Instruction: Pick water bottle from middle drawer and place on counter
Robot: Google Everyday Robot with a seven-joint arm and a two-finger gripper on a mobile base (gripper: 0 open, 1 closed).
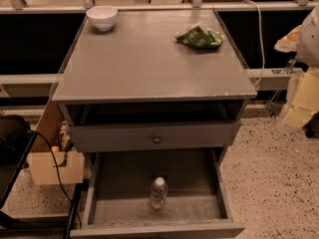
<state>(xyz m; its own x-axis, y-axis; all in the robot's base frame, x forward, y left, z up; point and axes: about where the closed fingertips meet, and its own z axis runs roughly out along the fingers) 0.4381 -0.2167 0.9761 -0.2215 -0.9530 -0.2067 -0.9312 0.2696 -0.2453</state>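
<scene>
Grey tabletop [149, 63]: carrying a white bowl [102, 17] at 11 o'clock and a green packet [199, 37] at 1 o'clock.
Middle drawer [124, 178]: standing pulled out at 6 o'clock, below a knobbed drawer front [199, 135].
Water bottle [158, 193]: standing upright near the middle of the drawer floor, touched by nothing.
Arm [311, 34]: hanging at 3 o'clock, at the right edge beside the cabinet.
Pincer [300, 103]: hovering there, pale, well apart from the bottle; whether spread or pressed together, I cannot tell.
</scene>
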